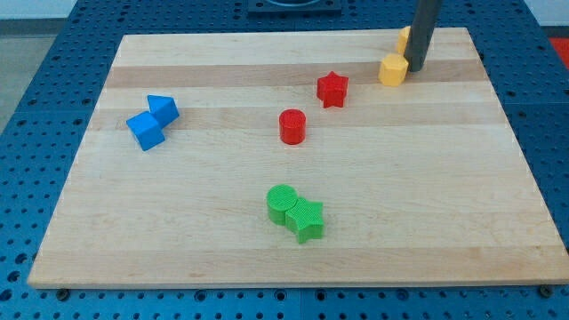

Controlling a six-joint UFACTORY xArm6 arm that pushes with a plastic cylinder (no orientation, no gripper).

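Note:
My tip (416, 67) rests on the board near the view's top right, touching the right side of a yellow block (393, 69). A second yellow block (404, 38) sits just behind the rod, partly hidden by it. To the left of the yellow block lies a red star (332, 89), and below that a red cylinder (292, 126). Two blue blocks (151, 122) sit together at the view's left. A green cylinder (282, 203) and a green star (306, 220) touch each other near the view's bottom middle.
The wooden board (444, 196) lies on a blue perforated table (36, 71). The rod stands close to the board's top right corner.

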